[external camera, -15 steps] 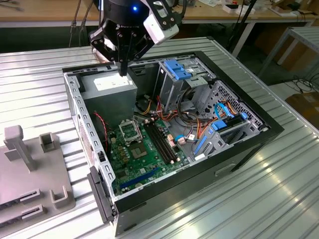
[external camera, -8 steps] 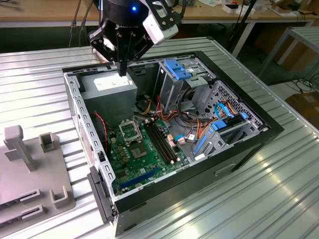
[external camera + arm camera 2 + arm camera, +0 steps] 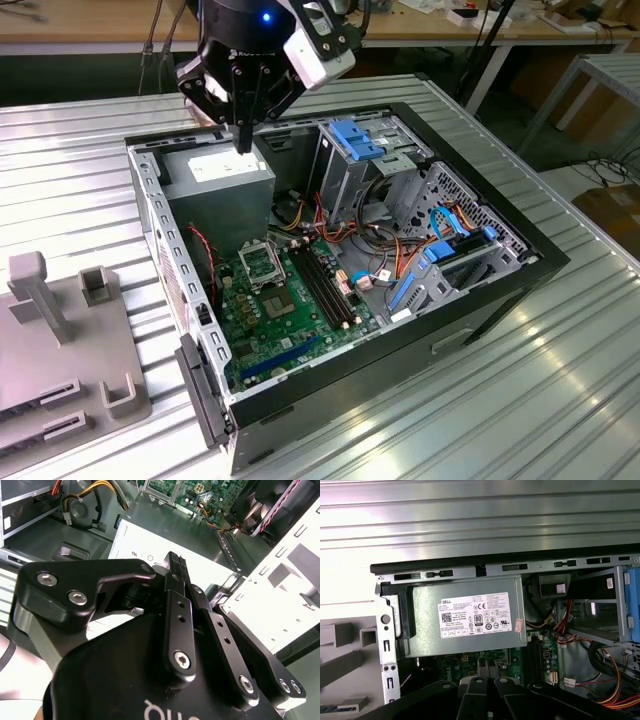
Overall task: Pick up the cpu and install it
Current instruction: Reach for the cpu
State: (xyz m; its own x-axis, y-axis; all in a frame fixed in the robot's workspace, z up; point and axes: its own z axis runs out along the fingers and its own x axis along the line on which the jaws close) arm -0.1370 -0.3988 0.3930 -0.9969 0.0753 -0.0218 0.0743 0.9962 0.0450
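Noted a white label (image 3: 475,616) thick with small print and marks on the top of the grey power supply (image 3: 465,617); left its wording unread. Found the gripper (image 3: 243,143) hanging just above that box in the open computer case (image 3: 400,105), tips pointing down at the labelled face. Saw its fingers (image 3: 176,587) drawn together in the second wrist view, with no gap to speak of. Nothing sat pinched between them; could not tell where the cpu lay. Spotted the metal-framed socket (image 3: 262,265) on the green board, well apart from the tips.
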